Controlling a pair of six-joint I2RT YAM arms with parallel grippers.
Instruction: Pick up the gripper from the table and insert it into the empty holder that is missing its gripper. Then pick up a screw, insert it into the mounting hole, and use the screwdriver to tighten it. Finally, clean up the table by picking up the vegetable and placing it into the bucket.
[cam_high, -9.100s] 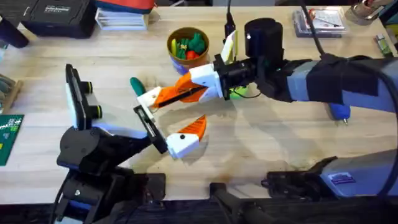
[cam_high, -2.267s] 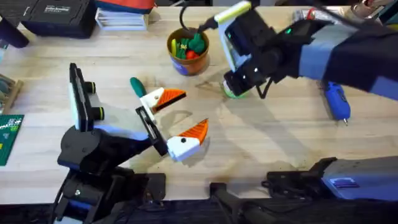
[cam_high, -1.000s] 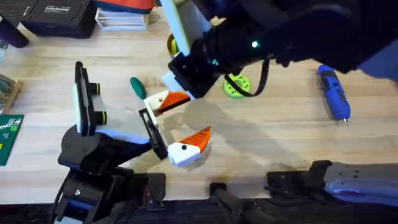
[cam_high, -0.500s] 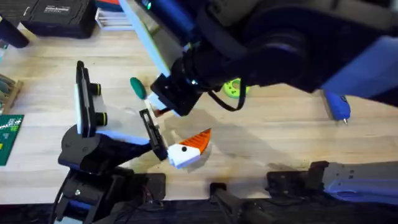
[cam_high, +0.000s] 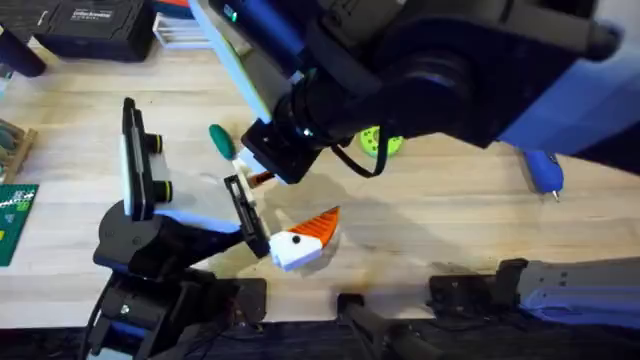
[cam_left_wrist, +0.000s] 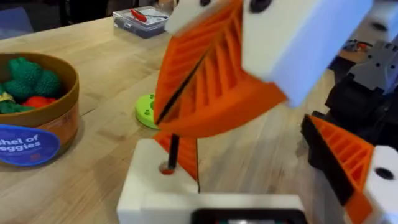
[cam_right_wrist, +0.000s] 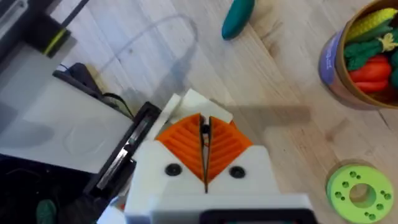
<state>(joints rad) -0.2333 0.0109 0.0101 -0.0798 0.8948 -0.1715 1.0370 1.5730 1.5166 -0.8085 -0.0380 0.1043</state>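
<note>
Left wrist view: screw poised at the holder's mounting hole, easily lost.
The screw (cam_left_wrist: 172, 149) stands tip-down at the hole in the holder (cam_left_wrist: 149, 190), pinched by the clenched right end effector (cam_right_wrist: 204, 124). The left end effector (cam_high: 285, 200) gapes wide. A tilt or early let-go could topple it. The vegetable (cam_high: 221, 140) lies just beyond the holder on the counter.

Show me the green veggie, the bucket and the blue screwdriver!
vegetable (cam_right_wrist: 238, 18): right wrist view, middle of its dark-green body.
bucket (cam_left_wrist: 38, 130): left wrist view, orange-brown side wall below the rim.
screwdriver (cam_high: 545, 172): overhead view, blue handle near the metal bit.
</note>
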